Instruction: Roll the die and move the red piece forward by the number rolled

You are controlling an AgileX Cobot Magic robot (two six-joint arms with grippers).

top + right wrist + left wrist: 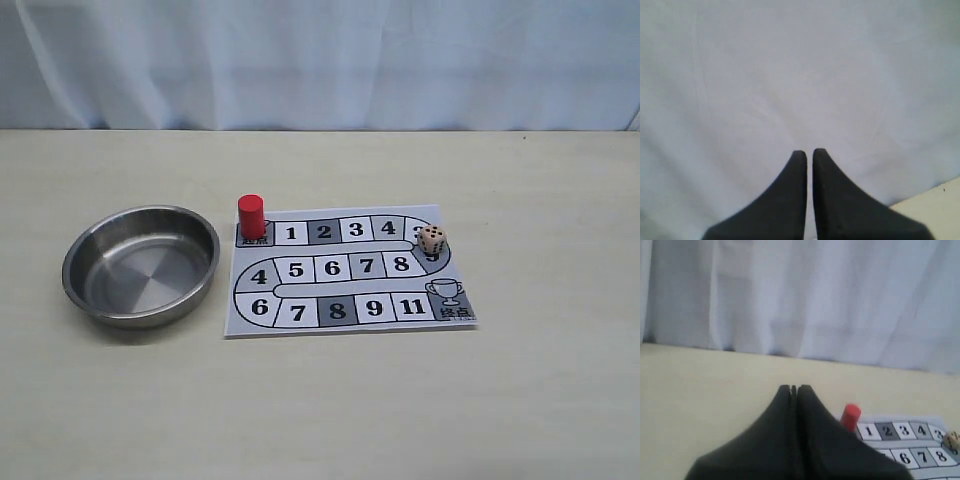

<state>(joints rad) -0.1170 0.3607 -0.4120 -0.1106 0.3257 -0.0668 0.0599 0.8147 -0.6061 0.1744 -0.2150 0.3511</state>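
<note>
Exterior view, pale table (530,400) with a white curtain (320,60) across the top of the frame. Left of centre sits a round steel bowl (100,250) with nothing in it. Just right of it, apart from the rim, lies the printed game board (332,268), a winding track of numbered squares with a trophy mark (445,291) at its lower right corner. The red piece (251,215) stands upright on the grey start square at the board's upper left corner, next to square 1. The die (432,240) rests on the right end of the top row, where the track bends down, partly covering the print there; dark pips show, count not readable. Piece and die well apart, the whole top row between them. Left wrist view: left gripper (794,388) clenched, dark fingertips pressed together, grasping nothing; red piece (850,416), board (905,442) and die (952,440) seen beyond it. Right wrist view: right gripper (809,152) drawn nearly closed, only a thin slit between the fingers, nothing held, facing curtain.
</note>
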